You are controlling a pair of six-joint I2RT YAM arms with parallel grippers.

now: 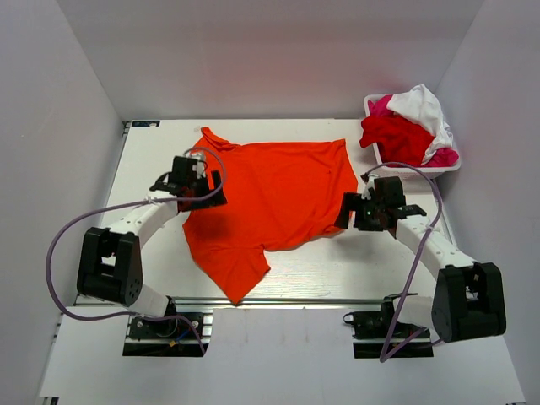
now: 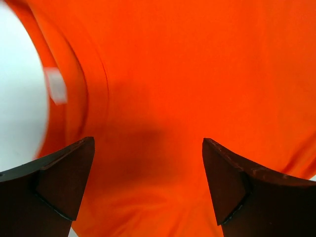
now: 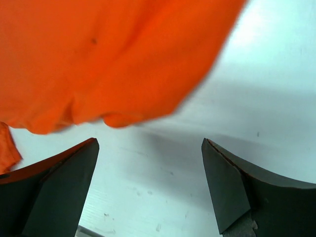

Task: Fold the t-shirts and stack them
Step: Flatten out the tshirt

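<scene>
While both arms hang low over the bench (image 1: 337, 270), the orange t-shirt (image 1: 278, 198) lies spread on it, roughly mid-bench & a bit left of centre. Its long axis runs left-right across the bench. The neck end points left: the left wrist view shows a curved collar seam w/ a small white tag (image 2: 55, 86) at the cloth's left side. The hem end points right, toward the right arm (image 1: 422, 236). One sleeve pokes out at the far left corner, another corner of cloth sticks out toward the near edge. The near side is rumpled, not flat.

The left jaws sit over the shirt's left part, near the collar, at the end of the left arm (image 1: 139, 219). They're wide open w/ nothing btwn them; orange cloth (image 2: 187, 74) fills the view below, w/ a strip of white bench at the left. The tips don't touch the cloth.

The right jaws are just beside the shirt's right edge, over bare bench. They're also wide open & hold nothing; the right wrist view shows the shirt's edge (image 3: 98, 64) ahead of them, apart from the tips.

At the far right corner stands a white basket (image 1: 372, 104) holding a red t-shirt (image 1: 392, 135), a white t-shirt (image 1: 422, 105) & a pink t-shirt (image 1: 447, 158), all bunched up. It's well apart from the orange one.
</scene>
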